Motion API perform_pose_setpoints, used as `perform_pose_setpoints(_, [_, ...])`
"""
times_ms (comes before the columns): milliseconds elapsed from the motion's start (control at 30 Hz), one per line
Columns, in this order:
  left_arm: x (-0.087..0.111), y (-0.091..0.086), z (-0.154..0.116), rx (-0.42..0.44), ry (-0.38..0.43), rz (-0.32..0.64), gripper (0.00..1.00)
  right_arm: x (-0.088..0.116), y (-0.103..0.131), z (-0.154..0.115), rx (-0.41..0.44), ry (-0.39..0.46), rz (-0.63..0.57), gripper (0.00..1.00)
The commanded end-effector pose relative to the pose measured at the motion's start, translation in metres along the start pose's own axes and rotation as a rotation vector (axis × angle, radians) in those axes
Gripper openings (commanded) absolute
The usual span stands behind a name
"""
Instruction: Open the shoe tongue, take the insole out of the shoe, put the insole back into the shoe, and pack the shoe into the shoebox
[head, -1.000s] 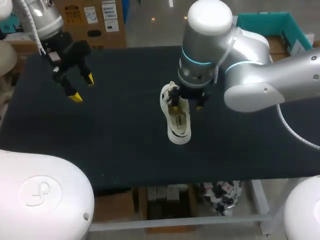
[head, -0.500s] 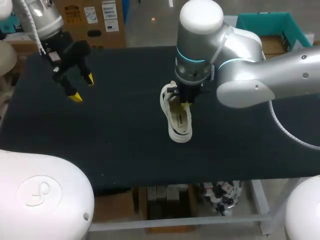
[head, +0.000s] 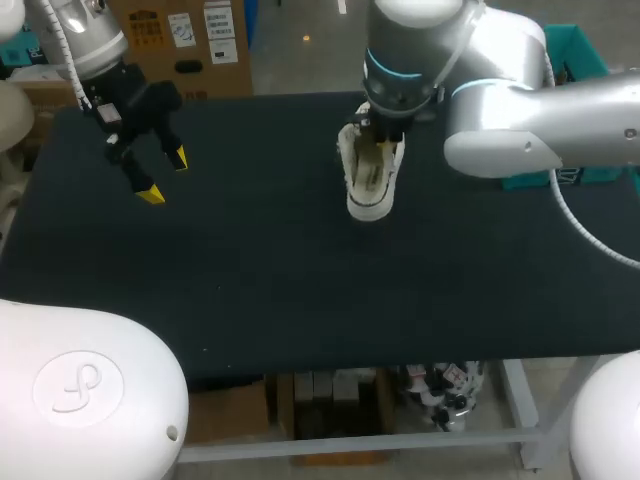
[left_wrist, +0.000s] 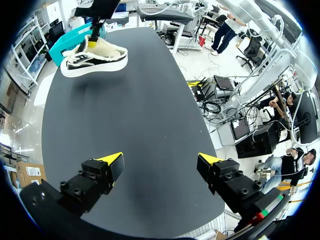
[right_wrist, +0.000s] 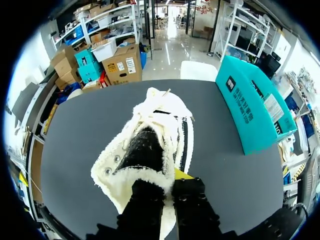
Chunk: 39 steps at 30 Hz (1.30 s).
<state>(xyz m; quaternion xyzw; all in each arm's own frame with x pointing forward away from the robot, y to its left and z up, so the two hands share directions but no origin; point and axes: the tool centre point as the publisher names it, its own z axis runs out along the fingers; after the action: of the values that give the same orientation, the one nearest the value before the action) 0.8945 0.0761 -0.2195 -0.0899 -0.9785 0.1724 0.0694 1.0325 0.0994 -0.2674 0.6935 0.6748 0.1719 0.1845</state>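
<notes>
Head view: shoe (head: 372, 182) hangs clear of the table (head: 300, 280), over its far middle. Long axis runs far-to-near. Toe end vs heel end: cannot tell.
Left wrist view: sole down, roughly level, shadow on the table beneath.
Right wrist view: right gripper (right_wrist: 167, 187) pinches the fleece-lined rim of the shoe's opening, with the rest of the shoe stretching ahead of the fingers. Teal shoebox (right_wrist: 250, 105) stands beside the shoe, apart from it.
Right arm comes in over the far right.
Left gripper (head: 166, 177) hangs at far left, fingers spread, holding nothing.
</notes>
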Motion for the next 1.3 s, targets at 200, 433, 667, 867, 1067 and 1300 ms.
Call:
perform_pose_setpoints(200, [-0.001,0.000,-0.001,-0.001,0.003,0.000,1.00,-0.049,0.072,-0.047,-0.138,-0.020,-0.055,0.00])
perform_pose_setpoints(433, [-0.001,0.000,-0.001,-0.001,0.003,0.000,1.00,-0.112,0.120,-0.057,-0.104,0.008,-0.035,0.00])
perform_pose_setpoints(667, [-0.001,0.000,-0.001,-0.001,0.003,0.000,1.00,-0.171,0.155,-0.060,-0.097,-0.011,0.005,0.00])
perform_pose_setpoints(867, [-0.001,0.000,-0.001,-0.001,0.003,0.000,1.00,-0.209,0.176,-0.063,-0.072,-0.060,0.027,0.00])
perform_pose_setpoints(1067, [-0.001,0.000,-0.001,-0.001,0.003,0.000,1.00,-0.243,0.192,-0.060,-0.061,-0.064,0.064,0.00])
perform_pose_setpoints(1300, [-0.001,0.000,-0.001,-0.001,0.003,0.000,1.00,-0.277,0.206,-0.026,-0.011,-0.041,0.104,0.00])
